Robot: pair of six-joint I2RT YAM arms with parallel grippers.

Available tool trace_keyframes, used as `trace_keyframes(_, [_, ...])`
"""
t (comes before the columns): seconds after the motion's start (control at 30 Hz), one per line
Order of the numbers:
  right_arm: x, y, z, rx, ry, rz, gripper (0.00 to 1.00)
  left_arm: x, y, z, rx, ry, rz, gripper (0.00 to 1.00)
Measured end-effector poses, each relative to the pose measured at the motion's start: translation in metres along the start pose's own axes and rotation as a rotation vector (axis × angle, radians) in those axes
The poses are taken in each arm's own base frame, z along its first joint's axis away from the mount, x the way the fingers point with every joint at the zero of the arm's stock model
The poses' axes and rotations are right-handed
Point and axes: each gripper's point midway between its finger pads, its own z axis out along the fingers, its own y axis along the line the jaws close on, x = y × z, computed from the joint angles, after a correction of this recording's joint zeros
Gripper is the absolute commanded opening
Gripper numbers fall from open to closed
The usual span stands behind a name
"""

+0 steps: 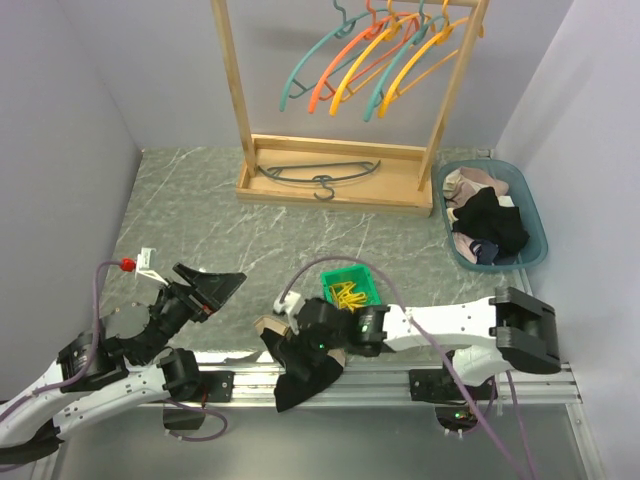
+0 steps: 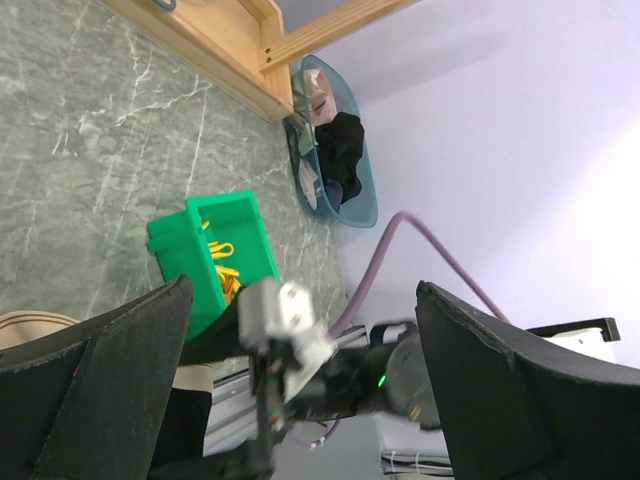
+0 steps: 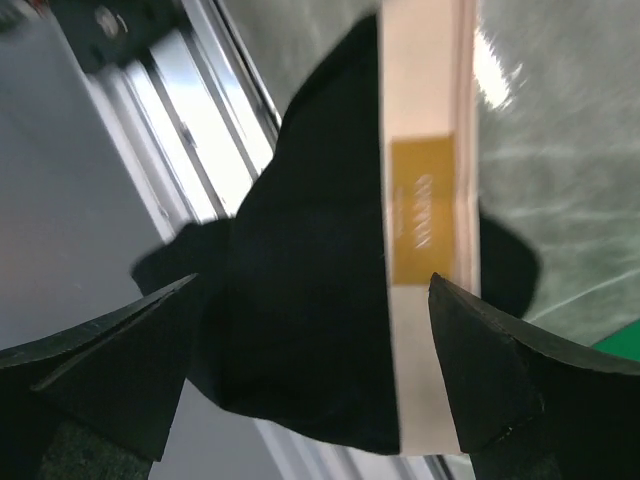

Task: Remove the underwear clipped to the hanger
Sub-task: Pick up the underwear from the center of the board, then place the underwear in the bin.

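Where the task's thing lies: black underwear point(image 1: 296, 386) with a cream waistband and a gold label, draped over the near edge of the bench point(image 1: 190, 210) and onto the metal rail there, clipped to no hanger.
Right hand point(image 3: 312, 283): released, fingers spread wide just above that cloth. From the wrist view the cloth seems to lie loose between them, though contact is hard to judge.
Left hand point(image 1: 220, 290): released and empty, raised off the bench to the left of the right arm and pointing toward it.
Underwear heap point(image 1: 488, 222): black and pale pieces piled in the blue basket point(image 1: 541, 235) at the far right of the bench.
Green bin point(image 1: 345, 268): holds yellow pegs point(image 1: 350, 293), just beyond the right wrist.
Rack point(image 1: 232, 80): wooden, at the far side, with coloured hangers point(image 1: 370, 60) on its rail.
Grey hanger point(image 1: 325, 172): lying flat on the rack's base.
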Motion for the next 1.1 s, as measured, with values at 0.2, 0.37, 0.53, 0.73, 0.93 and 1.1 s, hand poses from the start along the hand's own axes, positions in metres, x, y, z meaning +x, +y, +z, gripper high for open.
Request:
trace_keyframes(0.2, [0.040, -0.007, 0.024, 0.139, 0.112, -0.021, 0.96, 0.000, 0.005, -0.001, -0.017, 0.001, 0.010, 0.99])
trace_keyframes(0.37, [0.043, -0.022, 0.044, 0.253, 0.131, 0.012, 0.59, 0.001, 0.008, -0.001, -0.029, 0.001, 0.016, 0.99])
trace_keyframes(0.53, [0.033, -0.018, 0.045, 0.256, 0.095, 0.056, 0.00, -0.002, 0.008, -0.002, -0.034, -0.006, 0.017, 0.99])
trace_keyframes(0.73, [-0.029, -0.007, -0.016, 0.197, -0.126, 0.101, 0.00, -0.007, 0.003, -0.004, -0.024, -0.019, 0.008, 0.99])
trace_keyframes(0.93, [-0.116, -0.114, -0.111, 0.429, -0.515, 0.359, 0.00, -0.012, 0.001, -0.004, -0.025, -0.036, 0.007, 1.00])
trace_keyframes(1.1, [-0.081, -0.259, -0.157, 0.786, -0.596, 0.650, 0.00, -0.013, -0.006, -0.002, -0.029, -0.035, 0.014, 1.00])
